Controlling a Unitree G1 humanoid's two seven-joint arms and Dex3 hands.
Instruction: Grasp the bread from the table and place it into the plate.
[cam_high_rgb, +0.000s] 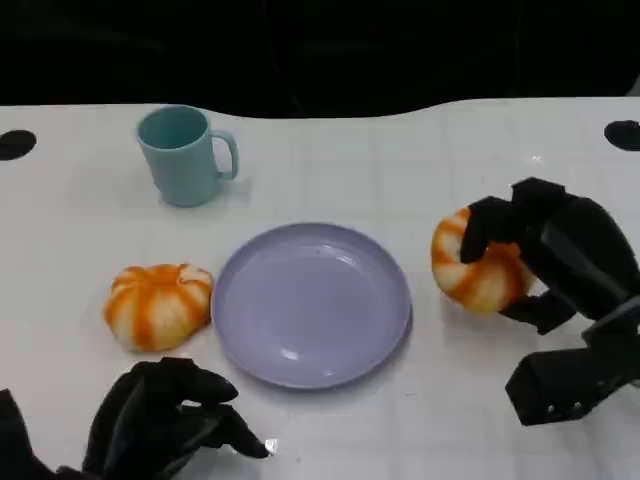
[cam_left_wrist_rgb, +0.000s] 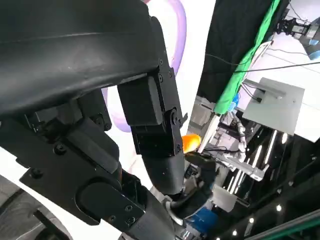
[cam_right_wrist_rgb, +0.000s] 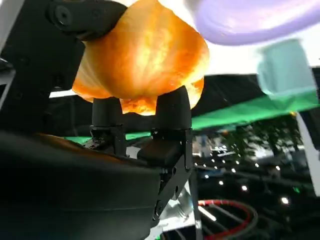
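Two orange-and-white striped bread rolls are in view, one on the white table and one in my right hand. The held roll (cam_high_rgb: 478, 268) is right of the lilac plate (cam_high_rgb: 312, 305), and my right hand (cam_high_rgb: 565, 252) grips it from the right, fingers curled over its top and under its side. In the right wrist view the same roll (cam_right_wrist_rgb: 145, 60) is clasped between the black fingers (cam_right_wrist_rgb: 172, 112), with the plate (cam_right_wrist_rgb: 250, 20) beyond. The other roll (cam_high_rgb: 158, 305) lies free just left of the plate. My left hand (cam_high_rgb: 165, 420) hovers near the front edge, below that roll, holding nothing.
A teal mug (cam_high_rgb: 185, 155) stands at the back left, behind the plate, handle to the right. The table (cam_high_rgb: 400, 160) ends at a dark edge at the back. In the left wrist view my left hand (cam_left_wrist_rgb: 150, 125) partly covers the plate's rim (cam_left_wrist_rgb: 177, 20).
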